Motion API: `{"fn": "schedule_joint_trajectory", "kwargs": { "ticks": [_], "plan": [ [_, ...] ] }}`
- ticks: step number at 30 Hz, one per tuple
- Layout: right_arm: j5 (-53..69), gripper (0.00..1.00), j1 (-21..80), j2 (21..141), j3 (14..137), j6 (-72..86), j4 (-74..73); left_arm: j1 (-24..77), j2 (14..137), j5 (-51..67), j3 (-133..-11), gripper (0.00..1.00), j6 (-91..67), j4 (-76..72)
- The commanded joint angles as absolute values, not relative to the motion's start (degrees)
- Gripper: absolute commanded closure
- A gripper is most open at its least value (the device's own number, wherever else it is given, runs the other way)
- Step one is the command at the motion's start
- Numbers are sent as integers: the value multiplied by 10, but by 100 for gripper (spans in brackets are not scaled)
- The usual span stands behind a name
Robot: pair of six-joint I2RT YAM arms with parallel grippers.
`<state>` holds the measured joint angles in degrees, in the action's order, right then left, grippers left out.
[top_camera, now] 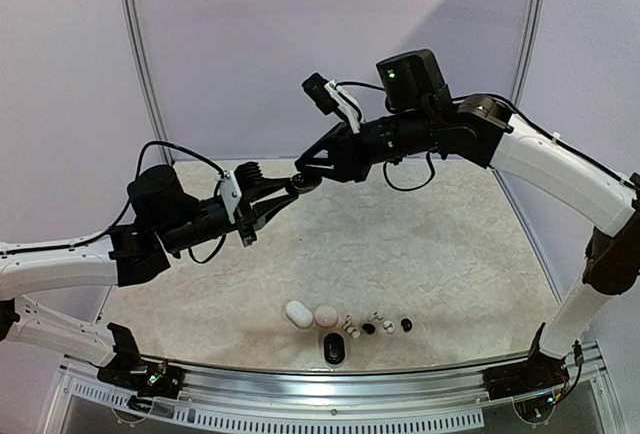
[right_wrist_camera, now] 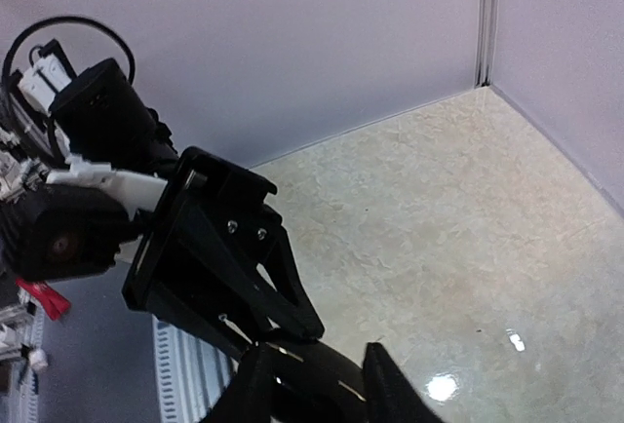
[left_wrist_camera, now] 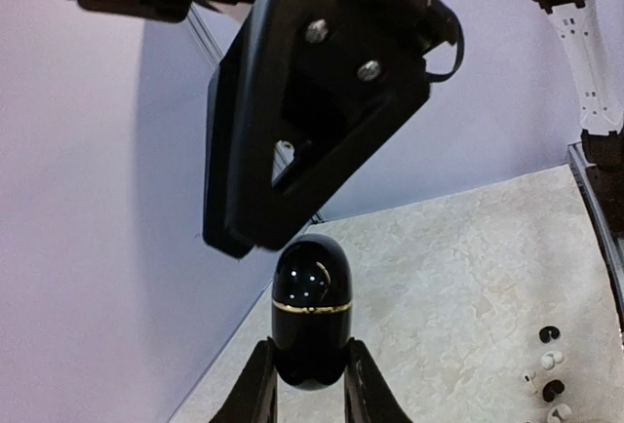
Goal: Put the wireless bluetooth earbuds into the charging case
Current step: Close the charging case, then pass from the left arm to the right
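Observation:
A glossy black charging case (left_wrist_camera: 310,296) with a thin gold seam is held in the air over the table's middle, and my left gripper (left_wrist_camera: 308,349) is shut on its lower half. My right gripper (right_wrist_camera: 312,355) comes in from the opposite side. Its fingers stand open on either side of the case's (right_wrist_camera: 314,386) other end, with a small gap on one side. In the top view the two grippers meet at the case (top_camera: 303,182). Several tiny white and black earbuds (top_camera: 378,327) lie in a row near the table's front edge, also seen as earbuds (left_wrist_camera: 552,374) from the left wrist.
A white oval case (top_camera: 298,314) and a pink one (top_camera: 326,316) lie left of the earbuds. Another black case (top_camera: 334,349) sits at the front edge. The metal rail (top_camera: 400,379) runs along the table's near side; walls close the back.

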<state>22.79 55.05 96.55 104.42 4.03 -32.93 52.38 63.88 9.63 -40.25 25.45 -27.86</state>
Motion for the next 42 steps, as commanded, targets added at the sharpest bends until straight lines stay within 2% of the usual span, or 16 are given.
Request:
{"fn": "schedule_joint_trajectory", "kwargs": {
  "ticks": [1, 4, 8, 15, 20, 31, 32, 35, 36, 38, 39, 40, 42],
  "plan": [
    [187, 55, 545, 917, 1033, 22, -343, 519, 640, 99, -426, 100, 204, -276],
    [217, 42, 524, 884, 998, 5, -309, 519, 635, 108, -427, 100, 129, -269],
    [290, 25, 522, 830, 879, -61, -213, 516, 631, 140, -423, 100, 19, -283],
    [352, 26, 522, 855, 857, -70, -182, 516, 633, 177, -426, 100, -87, -314],
    [374, 41, 522, 872, 861, -58, -164, 520, 638, 181, -424, 100, -94, -329],
    [391, 97, 522, 893, 889, -46, -180, 529, 649, 182, -430, 100, -68, -354],
    [392, 100, 522, 892, 889, -45, -180, 530, 650, 182, -430, 100, -66, -352],
    [391, 100, 521, 888, 889, -51, -184, 531, 654, 165, -428, 100, -66, -346],
    [391, 100, 520, 887, 890, -53, -187, 532, 655, 151, -427, 93, -67, -344],
    [391, 100, 511, 887, 893, -49, -203, 534, 657, 95, -423, 52, -70, -340],
    [387, 100, 501, 886, 894, -42, -210, 535, 659, 75, -421, 20, -67, -337],
    [381, 100, 486, 887, 893, -33, -221, 536, 661, 57, -418, 3, -54, -333],
    [372, 100, 448, 889, 891, -13, -257, 536, 664, 20, -411, 1, -31, -322]
  ]
}}
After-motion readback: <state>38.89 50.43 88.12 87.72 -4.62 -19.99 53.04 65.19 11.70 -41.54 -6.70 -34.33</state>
